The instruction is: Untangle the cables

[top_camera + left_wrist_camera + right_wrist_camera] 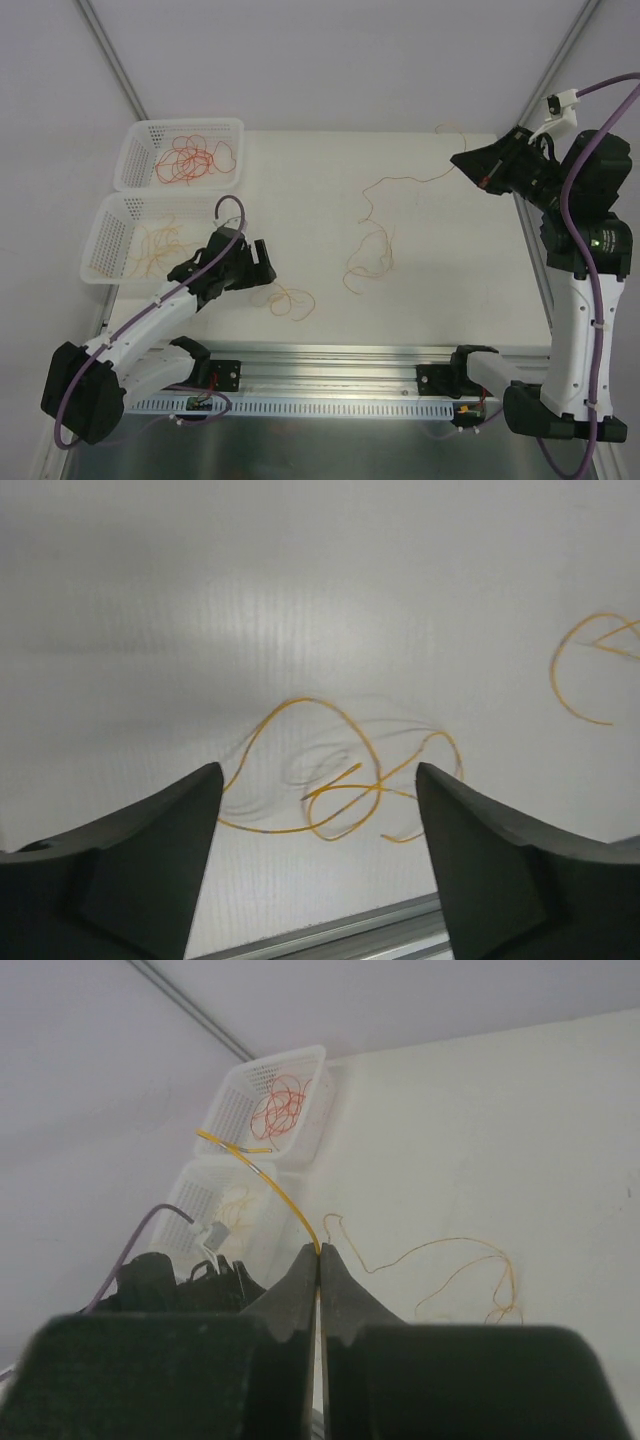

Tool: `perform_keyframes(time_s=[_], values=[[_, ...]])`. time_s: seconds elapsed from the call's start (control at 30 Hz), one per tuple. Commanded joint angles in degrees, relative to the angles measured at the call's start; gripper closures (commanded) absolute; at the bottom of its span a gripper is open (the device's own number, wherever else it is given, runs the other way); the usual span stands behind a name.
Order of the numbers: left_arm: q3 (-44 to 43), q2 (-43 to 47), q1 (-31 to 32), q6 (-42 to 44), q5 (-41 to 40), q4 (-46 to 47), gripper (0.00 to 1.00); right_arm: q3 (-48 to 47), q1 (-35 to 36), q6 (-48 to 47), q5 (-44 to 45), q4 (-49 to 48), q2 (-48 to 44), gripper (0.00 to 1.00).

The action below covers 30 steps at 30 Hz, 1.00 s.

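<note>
Just beyond the left hand [318, 772] lie cables [372, 784].

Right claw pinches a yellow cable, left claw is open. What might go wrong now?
Pulling with the right claw could tighten the clump in its yellow cable instead of freeing it. The loose yellow loop under the left claw lies near the front rail; a nudge might push it off.

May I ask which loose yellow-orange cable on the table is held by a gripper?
The long cable trailing toward the far right corner, pinched in the shut right gripper. The curled cable lies free by the open left gripper.
</note>
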State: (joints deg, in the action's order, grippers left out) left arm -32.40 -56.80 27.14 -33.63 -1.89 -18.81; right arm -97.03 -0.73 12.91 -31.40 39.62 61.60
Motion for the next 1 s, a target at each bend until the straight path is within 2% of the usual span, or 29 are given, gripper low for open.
perform_keyframes(time_s=[0.0,0.1,0.2,0.4,0.67,0.77,0.9,0.93,0.97], values=[[-5.03,3.88,2.64,4.26,7.24,6.93,0.17,1.58,1.78,1.51,-4.55,-4.37,-1.75,0.99],[-7.40,3.97,6.16,9.18,8.04,12.11,0.11,2.99,3.36,2.12,-4.99,-4.72,-2.28,0.99],[-8.99,1.79,13.36,18.03,6.99,18.70,0.07,3.96,4.68,2.56,-5.43,-5.16,-2.89,0.99],[-11.80,-4.97,19.00,24.83,10.06,33.63,0.05,6.33,6.00,3.79,-5.52,-6.13,-4.39,0.99],[-16.81,-16.41,24.19,30.81,6.90,42.53,0.08,10.20,7.32,6.95,-5.87,-9.20,-6.41,0.99],[-18.66,-20.36,25.24,31.25,6.81,44.56,0.14,11.34,7.59,7.40,-5.35,-9.38,-7.37,0.99],[-20.68,-23.71,26.39,30.82,7.60,44.65,0.36,13.27,7.59,6.79,-3.59,-8.59,-8.69,0.99],[-20.77,-23.63,26.56,30.38,7.26,44.56,0.65,14.23,7.59,6.35,-3.15,-8.24,-8.87,0.99],[-20.77,-23.45,26.57,29.68,6.90,43.95,0.81,14.85,7.59,5.73,-2.71,-6.85,-8.87,0.99]])
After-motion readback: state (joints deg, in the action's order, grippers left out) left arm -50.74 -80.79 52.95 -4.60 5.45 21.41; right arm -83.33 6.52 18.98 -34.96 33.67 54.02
